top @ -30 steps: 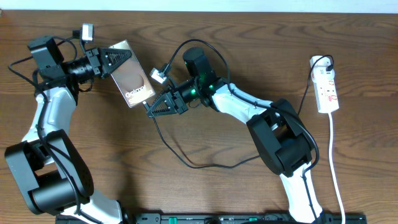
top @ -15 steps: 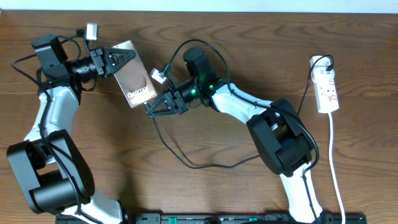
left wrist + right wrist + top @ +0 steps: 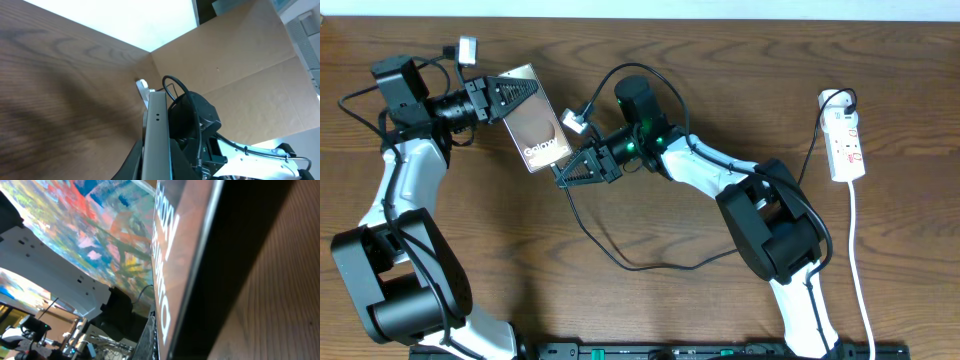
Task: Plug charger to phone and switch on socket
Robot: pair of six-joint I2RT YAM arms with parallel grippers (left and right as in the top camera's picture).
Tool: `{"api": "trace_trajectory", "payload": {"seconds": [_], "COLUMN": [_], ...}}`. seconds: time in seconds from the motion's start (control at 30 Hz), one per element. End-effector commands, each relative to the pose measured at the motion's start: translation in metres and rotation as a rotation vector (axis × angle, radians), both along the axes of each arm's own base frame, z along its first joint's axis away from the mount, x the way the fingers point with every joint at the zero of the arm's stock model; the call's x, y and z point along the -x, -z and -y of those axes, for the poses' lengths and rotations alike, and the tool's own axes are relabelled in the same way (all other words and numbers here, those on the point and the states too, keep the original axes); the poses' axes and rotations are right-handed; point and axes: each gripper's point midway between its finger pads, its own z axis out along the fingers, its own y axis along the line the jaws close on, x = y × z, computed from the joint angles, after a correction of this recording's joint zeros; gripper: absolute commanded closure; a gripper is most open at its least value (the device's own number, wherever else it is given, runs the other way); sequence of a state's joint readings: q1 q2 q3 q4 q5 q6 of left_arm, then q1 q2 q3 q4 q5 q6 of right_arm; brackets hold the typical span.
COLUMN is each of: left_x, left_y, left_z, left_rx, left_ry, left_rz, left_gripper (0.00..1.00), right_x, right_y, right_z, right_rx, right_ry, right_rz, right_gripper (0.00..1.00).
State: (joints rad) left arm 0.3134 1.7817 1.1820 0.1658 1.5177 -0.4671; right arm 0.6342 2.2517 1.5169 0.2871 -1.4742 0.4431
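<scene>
My left gripper is shut on the phone and holds it tilted above the table, lettering end toward the right arm. In the left wrist view the phone is edge-on between the fingers. My right gripper is shut, its tips at the phone's lower end. The charger, a thin black cable, loops from those tips across the table. Its plug tip is hidden. The right wrist view shows the phone very close. The socket lies at the far right, away from both grippers.
The socket's white cord runs down the right side toward the front edge. A brown cardboard wall stands at the table's right end. The right arm's base sits at the front right, and the left arm's base sits at the front left.
My left gripper has shifted slightly right with the phone. The right gripper has stayed at the phone's lower end.
</scene>
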Motion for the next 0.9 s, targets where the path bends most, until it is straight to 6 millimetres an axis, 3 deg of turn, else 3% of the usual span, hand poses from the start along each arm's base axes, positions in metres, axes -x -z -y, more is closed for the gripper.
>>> {"api": "trace_trajectory", "payload": {"seconds": [0.0, 0.4, 0.87], "left_x": [0.011, 0.011, 0.011], "left_y": [-0.013, -0.013, -0.013], "left_z": [0.011, 0.011, 0.011], "left_rx": [0.005, 0.004, 0.001], "left_ry": [0.065, 0.065, 0.065], "left_rz": [0.063, 0.066, 0.073], "left_gripper": [0.93, 0.93, 0.93], "right_x": [-0.017, -0.03, -0.062], "right_y": [-0.009, -0.014, -0.01], "right_z": [0.0, -0.005, 0.003], "right_rx": [-0.006, 0.004, 0.056], "right_ry": [0.05, 0.119, 0.256], "right_rz": [0.016, 0.008, -0.049], "right_gripper": [0.99, 0.99, 0.99]}}
